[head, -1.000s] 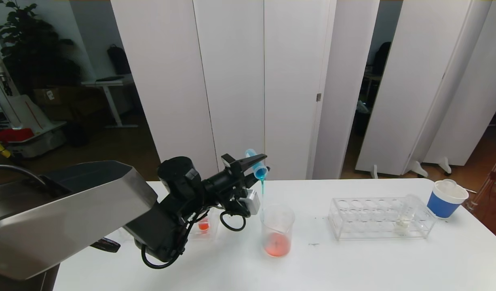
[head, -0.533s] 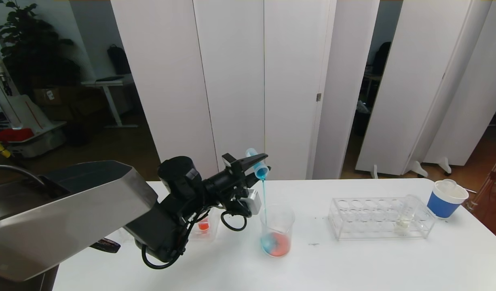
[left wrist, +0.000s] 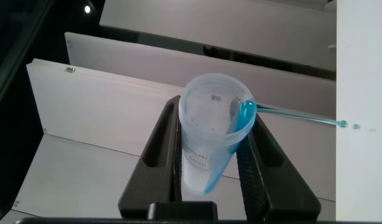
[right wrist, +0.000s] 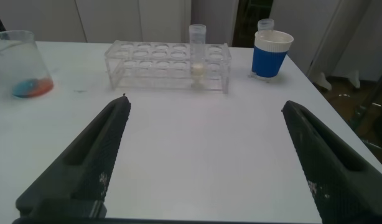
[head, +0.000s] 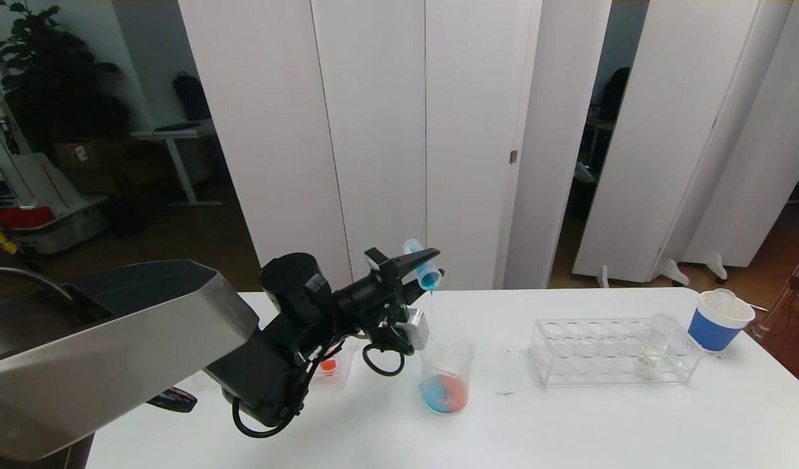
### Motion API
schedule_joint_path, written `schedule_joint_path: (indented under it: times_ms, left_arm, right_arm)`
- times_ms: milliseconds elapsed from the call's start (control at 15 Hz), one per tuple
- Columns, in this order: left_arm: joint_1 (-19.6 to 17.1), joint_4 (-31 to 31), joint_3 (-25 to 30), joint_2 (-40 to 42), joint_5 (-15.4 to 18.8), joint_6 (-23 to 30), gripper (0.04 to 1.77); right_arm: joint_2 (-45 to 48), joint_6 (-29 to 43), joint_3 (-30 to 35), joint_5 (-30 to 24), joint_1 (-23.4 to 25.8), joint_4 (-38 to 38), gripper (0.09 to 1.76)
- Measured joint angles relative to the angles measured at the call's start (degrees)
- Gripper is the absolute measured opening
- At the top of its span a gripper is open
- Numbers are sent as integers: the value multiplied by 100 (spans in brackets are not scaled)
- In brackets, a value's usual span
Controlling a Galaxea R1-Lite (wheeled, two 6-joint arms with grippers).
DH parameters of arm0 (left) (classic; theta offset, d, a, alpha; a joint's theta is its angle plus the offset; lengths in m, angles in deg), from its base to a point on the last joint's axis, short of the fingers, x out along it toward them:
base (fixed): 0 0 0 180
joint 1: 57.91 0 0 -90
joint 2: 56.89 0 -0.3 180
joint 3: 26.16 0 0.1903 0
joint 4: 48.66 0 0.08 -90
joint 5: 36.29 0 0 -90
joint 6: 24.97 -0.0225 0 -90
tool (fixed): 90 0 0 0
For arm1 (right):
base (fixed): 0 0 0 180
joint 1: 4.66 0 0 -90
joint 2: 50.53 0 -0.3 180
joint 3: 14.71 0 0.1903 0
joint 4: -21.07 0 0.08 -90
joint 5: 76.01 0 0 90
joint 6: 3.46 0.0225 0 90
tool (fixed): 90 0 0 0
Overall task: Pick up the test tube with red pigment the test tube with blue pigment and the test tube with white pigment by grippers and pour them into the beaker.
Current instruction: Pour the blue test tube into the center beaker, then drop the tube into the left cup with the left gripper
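Left pincer (head: 424, 266) pinches the tilted test tube with blue pigment (head: 422, 264) (mouth down) above the beaker (head: 446, 370); right pincer (right wrist: 203, 155) spread.

The head view looks forward and down over the white table (head: 568, 423), with the beaker (head: 446, 371) near 6 o'clock. The left wrist view sits tight behind its tube, facing white panels. The right wrist view looks low across the table toward the tube rack (right wrist: 167, 65) at 12 o'clock and shares the beaker (right wrist: 20, 65) and rack (head: 611, 352) with the head view.

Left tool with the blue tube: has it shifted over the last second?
Yes, slightly. The left tool, shut on the blue tube, has drifted toward the robot's right, judged against the beaker, which stayed put.
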Motion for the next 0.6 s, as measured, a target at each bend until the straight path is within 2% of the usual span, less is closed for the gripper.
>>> schedule_joint_path:
  times_ms: [600]
  left_arm:
    - [45,0,27,83,-52,-55,59]
  right_arm:
    - [0,0,0,0,0,0,175]
